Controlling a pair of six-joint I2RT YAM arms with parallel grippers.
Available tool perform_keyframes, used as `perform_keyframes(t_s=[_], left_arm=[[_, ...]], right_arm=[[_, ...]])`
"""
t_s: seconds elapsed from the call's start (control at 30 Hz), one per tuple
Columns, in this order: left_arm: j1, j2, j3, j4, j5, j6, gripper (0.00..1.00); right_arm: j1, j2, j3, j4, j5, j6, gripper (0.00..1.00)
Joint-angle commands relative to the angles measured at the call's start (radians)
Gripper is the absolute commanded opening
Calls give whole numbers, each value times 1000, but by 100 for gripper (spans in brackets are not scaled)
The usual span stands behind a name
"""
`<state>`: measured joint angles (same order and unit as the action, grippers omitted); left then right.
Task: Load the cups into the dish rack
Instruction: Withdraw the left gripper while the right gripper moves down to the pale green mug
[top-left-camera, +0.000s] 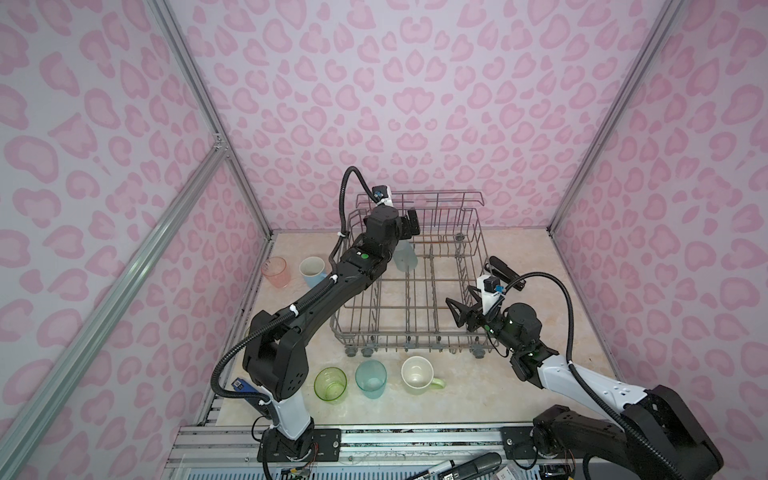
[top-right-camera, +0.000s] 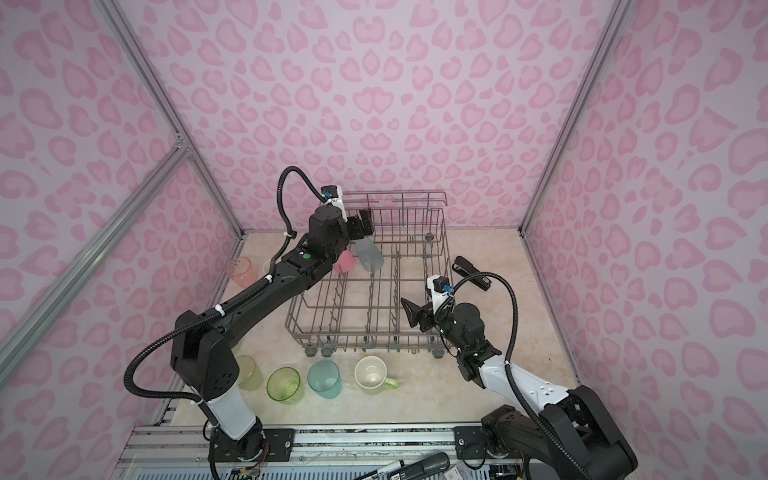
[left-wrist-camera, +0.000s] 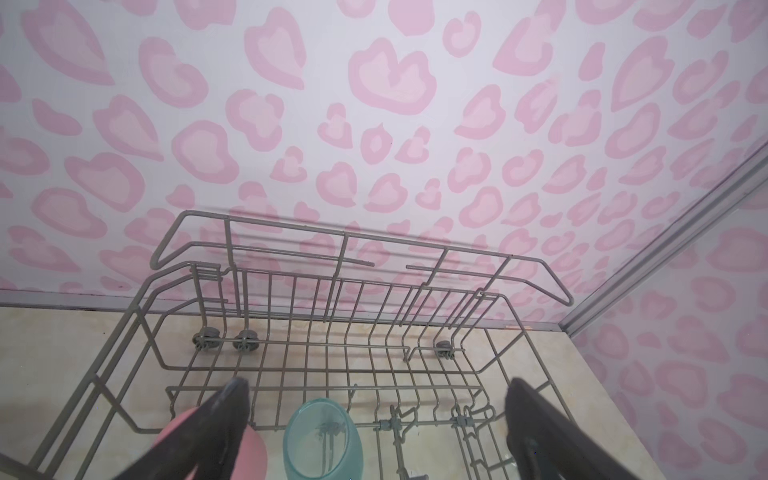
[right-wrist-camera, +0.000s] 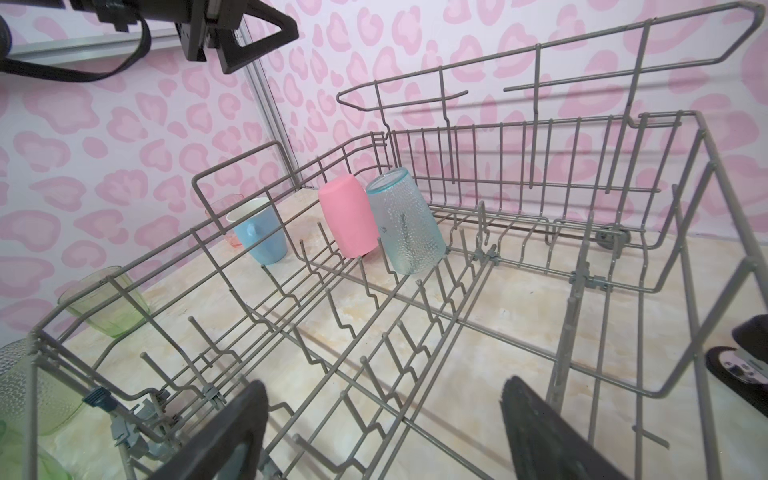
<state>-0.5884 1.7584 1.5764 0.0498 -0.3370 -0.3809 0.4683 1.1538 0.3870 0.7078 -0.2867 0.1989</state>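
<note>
The left gripper is found wide open and empty. It is held over the back-left part of the rack, above a pink cup and a teal cup. Both cups are set mouth-down, side by side and tilted against the tines, and neither is touched. The right gripper is likewise spread wide with nothing between its jaws. It is poised over the rack's front-right corner and pointed across bare tines toward those two cups. The rack is stood on a beige marble-patterned table, with its taller rail toward the back wall. The cell is closed on three sides by walls papered in pink leopard print and braced by aluminium posts. Left of the rack, a salmon tumbler and a blue mug are stood upright. The mug is partly hidden by the left arm, which is laid across the rack's left rim and covers the pink cup in a top view. Along the front, a green tumbler, a teal tumbler and a cream mug with a green handle are lined up upright, apart from the rack. A paler tumbler is seen beside the left arm's base. A stapler lies just right of the rack. Markers are scattered below the mounting rail.
</note>
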Motion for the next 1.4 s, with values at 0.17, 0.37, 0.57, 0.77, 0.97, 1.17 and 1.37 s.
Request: perform_keyframes(t_s=[0.17, 0.37, 0.57, 0.77, 0.97, 1.17, 1.37], left_arm=[[1, -210, -126, -226, 8, -68, 100], [2, -391, -225, -402, 18, -145, 97], [2, -586, -376, -569, 23, -286, 94], [1, -761, -484, -736, 55, -392, 91], [1, -852, -592, -800, 148, -388, 89], [-1, -957, -701, -809, 211, -405, 83], [-1, -1024, -739, -871, 202, -401, 82]], right_arm=[[114, -25, 103, -181, 148, -26, 87], [222, -42, 208, -356, 259, -55, 85], [370, -109, 299, -565, 375, -84, 82], [582, -144, 381, -759, 532, -110, 80], [808, -100, 477, -950, 745, -83, 74], [981, -30, 538, -1099, 845, 5, 66], [1093, 52, 582, -1240, 839, 54, 55]])
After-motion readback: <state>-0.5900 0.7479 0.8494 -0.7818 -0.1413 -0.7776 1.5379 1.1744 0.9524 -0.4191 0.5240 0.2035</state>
